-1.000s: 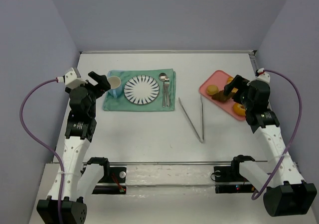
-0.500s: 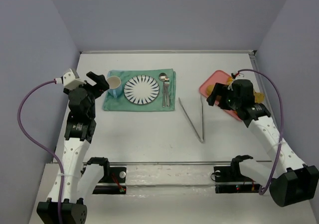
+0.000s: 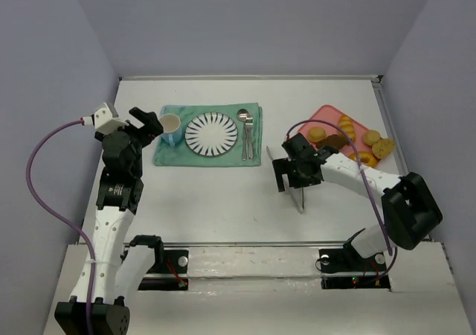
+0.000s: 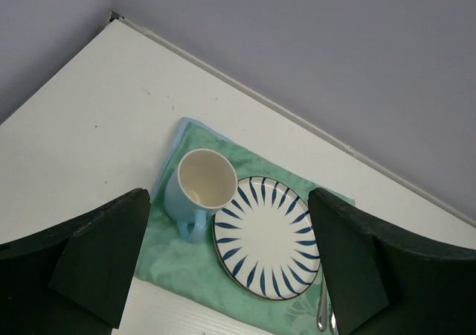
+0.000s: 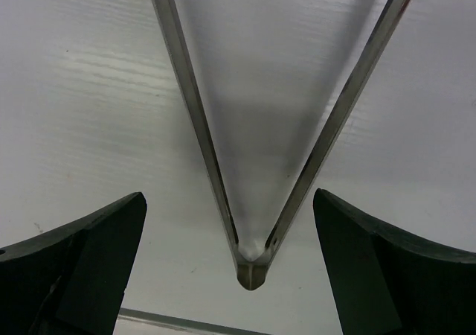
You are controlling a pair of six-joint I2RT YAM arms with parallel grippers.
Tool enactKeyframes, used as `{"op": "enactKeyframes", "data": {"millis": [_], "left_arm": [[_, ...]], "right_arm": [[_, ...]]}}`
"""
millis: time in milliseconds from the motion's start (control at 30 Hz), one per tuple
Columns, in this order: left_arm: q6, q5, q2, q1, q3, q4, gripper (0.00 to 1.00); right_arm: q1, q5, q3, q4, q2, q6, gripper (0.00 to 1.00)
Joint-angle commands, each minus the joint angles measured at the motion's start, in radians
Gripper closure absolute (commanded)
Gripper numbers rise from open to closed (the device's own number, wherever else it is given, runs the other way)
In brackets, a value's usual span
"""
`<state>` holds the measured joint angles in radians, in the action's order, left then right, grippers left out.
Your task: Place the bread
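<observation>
The bread [image 3: 317,134] is a small round golden-brown bun on the pink tray [image 3: 318,117] at the right rear. Beside it lie a dark pastry [image 3: 336,141] and a yellow roll [image 3: 346,123]. My right gripper [image 3: 291,176] is open and empty, low over the metal tongs [image 3: 301,201], left of the tray. In the right wrist view the tongs [image 5: 251,269] lie as a V between my open fingers [image 5: 97,253], hinge end nearest. My left gripper [image 3: 152,123] is open and empty, above and just left of the cup [image 3: 170,123]. The bread does not show in either wrist view.
A blue-striped white plate [image 3: 211,135] sits on a green cloth [image 3: 212,158] with the light blue cup, a spoon and a fork. The left wrist view shows the cup [image 4: 201,184], the plate [image 4: 268,227] and the cloth [image 4: 167,249]. More rolls [image 3: 378,143] lie on the tray's right side.
My right arm has swung left from over the tray and come down over the tongs, still open. The left arm has barely moved.
</observation>
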<state>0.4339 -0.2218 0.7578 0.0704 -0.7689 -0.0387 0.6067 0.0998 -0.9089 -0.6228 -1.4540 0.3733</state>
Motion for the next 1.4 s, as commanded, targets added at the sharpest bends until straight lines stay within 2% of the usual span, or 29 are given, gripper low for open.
{"op": "enactKeyframes", "data": {"millis": [0, 433, 533, 567, 667, 733, 833, 900, 1133, 1267, 1367], "left_arm": [[-0.017, -0.024, -0.011, -0.001, -0.027, -0.021, 0.01], [-0.018, -0.040, -0.015, -0.001, -0.029, -0.013, 0.01], [-0.015, -0.048, -0.020, -0.001, -0.026, -0.012, 0.01], [-0.015, -0.051, -0.021, -0.001, -0.026, -0.010, 0.01], [-0.015, -0.059, -0.029, -0.001, -0.026, -0.007, 0.01], [-0.011, -0.063, -0.035, -0.001, -0.023, -0.007, 0.01], [-0.011, -0.065, -0.041, -0.001, -0.021, -0.007, 0.01], [-0.009, -0.073, -0.048, -0.001, -0.021, -0.007, 0.01], [-0.006, -0.087, -0.066, -0.001, -0.013, -0.009, 0.01], [-0.003, -0.087, -0.071, -0.001, -0.012, -0.007, 0.01], [-0.004, -0.087, -0.072, -0.001, -0.012, -0.007, 0.01]], "right_arm": [[0.008, 0.116, -0.090, -0.058, -0.065, 0.029, 0.00], [0.018, 0.141, -0.108, -0.026, -0.229, 0.079, 0.00], [0.018, 0.127, -0.101, -0.015, -0.246, 0.091, 0.16], [0.018, 0.124, -0.097, -0.005, -0.243, 0.101, 0.34], [0.018, 0.142, -0.085, 0.005, -0.209, 0.125, 0.59], [0.018, 0.165, -0.084, 0.003, -0.169, 0.142, 0.68], [0.018, 0.186, -0.091, 0.000, -0.123, 0.157, 0.72], [0.018, 0.193, -0.108, -0.008, -0.066, 0.165, 0.80], [0.018, 0.202, -0.183, -0.055, 0.095, 0.171, 0.80], [-0.041, 0.215, -0.234, -0.118, 0.109, 0.174, 0.75], [-0.140, 0.173, -0.254, -0.146, 0.101, 0.158, 0.70]]}}
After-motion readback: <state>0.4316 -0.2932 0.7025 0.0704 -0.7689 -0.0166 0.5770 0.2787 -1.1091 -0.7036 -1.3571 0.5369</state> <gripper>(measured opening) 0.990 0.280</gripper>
